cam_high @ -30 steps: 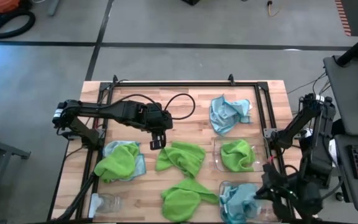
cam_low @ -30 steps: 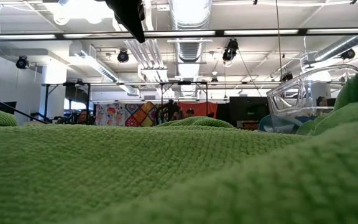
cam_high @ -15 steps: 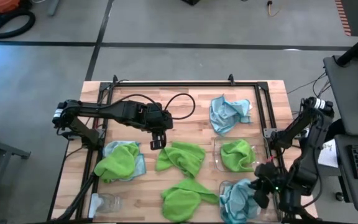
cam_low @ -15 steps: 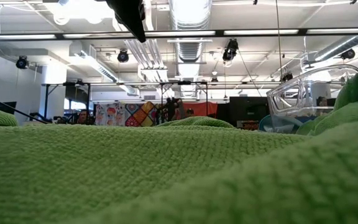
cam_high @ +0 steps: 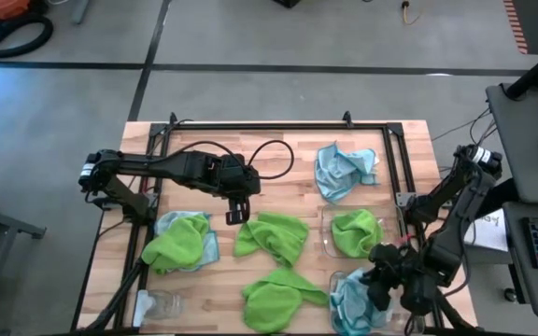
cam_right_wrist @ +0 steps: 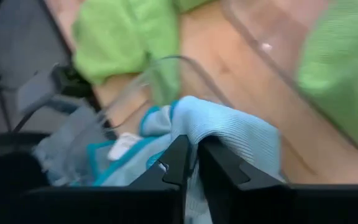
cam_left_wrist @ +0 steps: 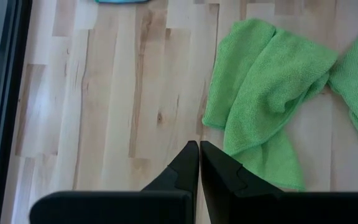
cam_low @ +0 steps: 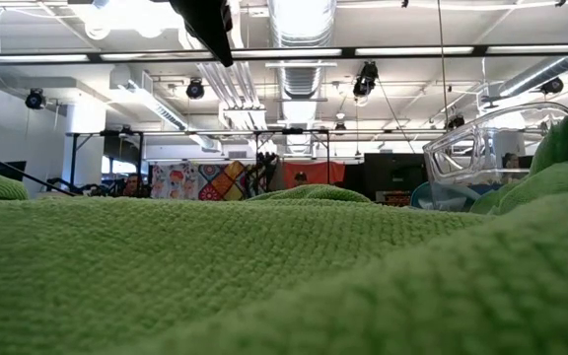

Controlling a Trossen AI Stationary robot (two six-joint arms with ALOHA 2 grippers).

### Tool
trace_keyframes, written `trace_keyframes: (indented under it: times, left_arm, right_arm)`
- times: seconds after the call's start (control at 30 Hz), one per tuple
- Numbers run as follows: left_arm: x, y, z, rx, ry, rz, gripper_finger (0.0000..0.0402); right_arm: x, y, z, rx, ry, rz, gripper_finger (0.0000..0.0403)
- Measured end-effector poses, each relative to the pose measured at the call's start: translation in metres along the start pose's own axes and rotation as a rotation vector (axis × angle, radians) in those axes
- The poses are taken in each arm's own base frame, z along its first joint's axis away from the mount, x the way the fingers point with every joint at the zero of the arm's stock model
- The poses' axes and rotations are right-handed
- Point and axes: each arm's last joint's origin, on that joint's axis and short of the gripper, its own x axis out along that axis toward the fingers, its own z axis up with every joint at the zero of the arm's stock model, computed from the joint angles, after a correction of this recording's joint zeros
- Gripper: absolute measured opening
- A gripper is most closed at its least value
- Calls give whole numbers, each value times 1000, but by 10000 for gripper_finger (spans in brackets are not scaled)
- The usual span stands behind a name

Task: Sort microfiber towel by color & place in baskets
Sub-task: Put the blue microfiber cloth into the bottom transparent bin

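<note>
Jaws, left gripper (cam_high: 237, 216): closed, fingertips pressed together, holding nothing; hovering over bare wood of the table (cam_high: 288, 182), just beside the centre green towel (cam_high: 271, 235). Jaws, right gripper (cam_high: 377, 291): fingers nearly together with a narrow slit between them, holding nothing, above the pale blue towel (cam_high: 355, 301) in the near basket (cam_high: 337, 280).

Near edge of the table:
- Small clear glass jar (cam_high: 160, 303), at the left corner.
- Green towel, crumpled (cam_high: 278, 294), near the middle; it fills the foreground of the low view.
- Near basket, clear plastic, on the right side; the pale blue towel lies bunched inside it, a teal edge showing in the right wrist view.

Middle band:
- Green towel (cam_high: 174, 243) lying on top of a pale blue towel (cam_high: 204, 245), left side, the blue showing along its edges.
- Centre green towel, spread and folded over itself, just beside the left gripper's fingertips in the left wrist view.
- Second clear basket (cam_high: 326, 229), right side, just beyond the near one, with one green towel (cam_high: 356, 231) inside.

Far part:
- Loose pale blue towel (cam_high: 342, 170), crumpled on bare wood, beyond the second basket and apart from it.
- Black cable (cam_high: 274, 159), part of the left arm, looped in the air above the wood.
- Black frame rail (cam_high: 269, 125), along the far edge.
</note>
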Motion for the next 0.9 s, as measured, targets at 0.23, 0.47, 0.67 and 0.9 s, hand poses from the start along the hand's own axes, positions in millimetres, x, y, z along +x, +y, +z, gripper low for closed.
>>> trace_keyframes:
  times: [0.23, 0.47, 0.67, 0.9]
  left_arm:
    - [0, 0, 0, 1, 1, -1, 0]
    - [0, 0, 0, 0, 1, -2, 0]
    - [0, 0, 1, -2, -11, -3, 0]
    - [0, 0, 2, -7, -16, -3, 0]
  right_arm:
    - [2, 11, 5, -142, -5, 88, 99]
    - [-1, 10, -1, -109, 254, 98, 137]
    - [-2, 10, 4, -167, 247, 112, 143]
    - [13, -3, 42, -200, 64, -46, 144]
